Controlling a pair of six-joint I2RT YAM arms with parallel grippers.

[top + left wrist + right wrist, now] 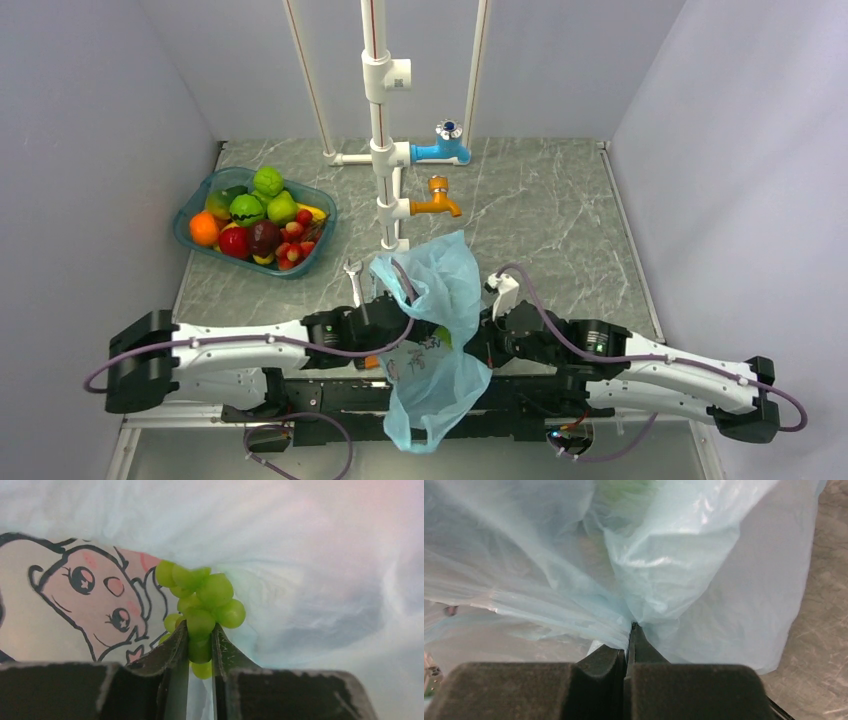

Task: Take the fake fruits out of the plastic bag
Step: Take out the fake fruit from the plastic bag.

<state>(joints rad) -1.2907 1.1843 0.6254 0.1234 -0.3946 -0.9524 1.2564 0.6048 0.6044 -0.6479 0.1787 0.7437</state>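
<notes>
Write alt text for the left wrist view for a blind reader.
The left claw is shut on a light-green grape bunch, with the pale plastic bag behind it. A pink cartoon face printed on the bag shows at left.

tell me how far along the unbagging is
Done: orange, plum and a green fruit sit in the basket. In hand: left claw is shut on the grapes inside the bag, right claw pinching the bag. To do: lift the grapes out; other contents are hidden.

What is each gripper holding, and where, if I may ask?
Left gripper: grape bunch, by grapes at one end; right gripper: a fold of the plastic bag.
</notes>
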